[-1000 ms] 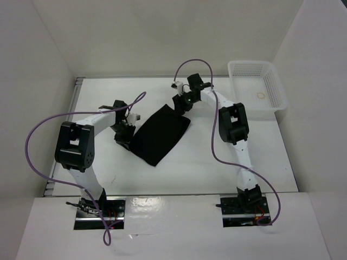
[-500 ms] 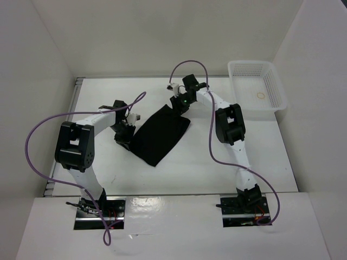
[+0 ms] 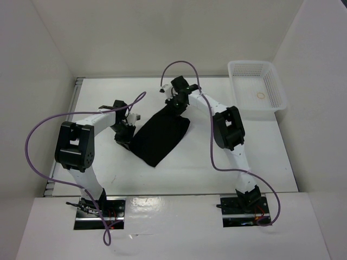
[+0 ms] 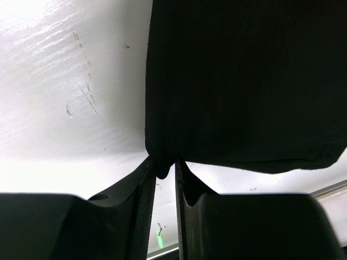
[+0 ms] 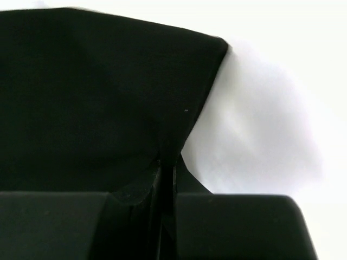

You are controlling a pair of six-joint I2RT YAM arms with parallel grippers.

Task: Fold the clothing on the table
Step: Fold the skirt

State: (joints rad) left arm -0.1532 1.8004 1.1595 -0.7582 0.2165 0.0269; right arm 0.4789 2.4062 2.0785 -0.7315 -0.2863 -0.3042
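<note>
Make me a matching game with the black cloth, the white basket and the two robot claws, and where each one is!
Things:
1. black soft fabric clothing
2. white plastic mesh basket
3. left gripper
4. right gripper

Places or states:
A. shut on the clothing's far edge
B. lying in the middle of the white table
C. shut on the clothing's left corner
D. at the table's far right corner

Pairs: 1-B, 2-D, 3-C, 4-A

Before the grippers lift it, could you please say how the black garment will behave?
Probably floppy: the black garment puckers where the left gripper pinches its corner. Likely light and thin: the right gripper grips its edge nearly shut.
</note>
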